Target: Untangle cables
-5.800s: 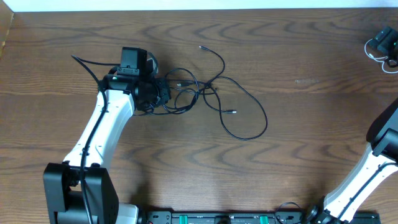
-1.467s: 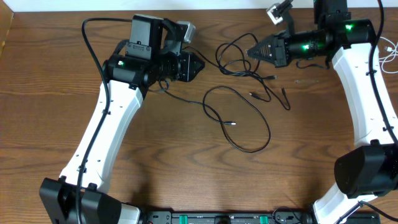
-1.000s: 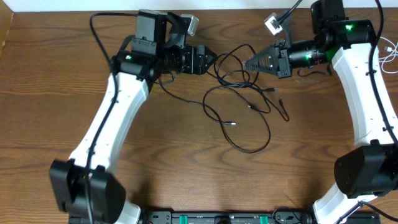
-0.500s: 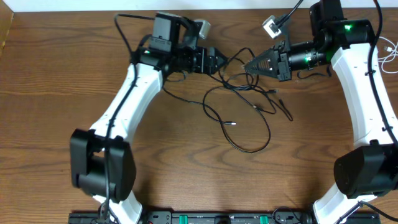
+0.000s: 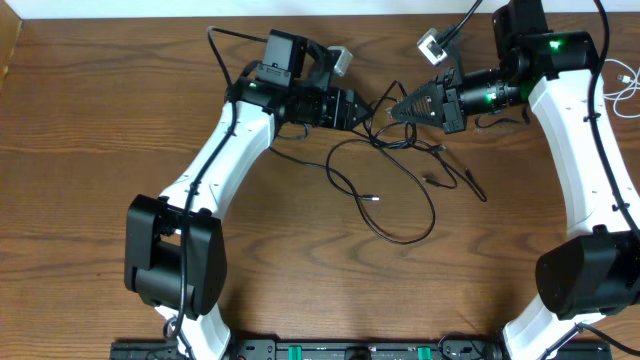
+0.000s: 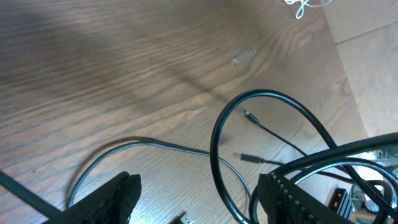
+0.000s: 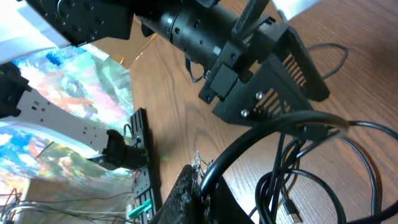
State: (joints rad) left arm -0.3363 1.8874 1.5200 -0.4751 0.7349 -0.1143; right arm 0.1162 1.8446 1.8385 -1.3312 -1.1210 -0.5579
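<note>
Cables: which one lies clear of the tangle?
The white cable, alone at the far right edge of the table; the black cables all loop together in the middle.

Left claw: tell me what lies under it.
Under the open left claw, the left wrist view shows black cables looping over the wooden table, with two plug ends. Where the cables run beneath one finger is covered.
</note>
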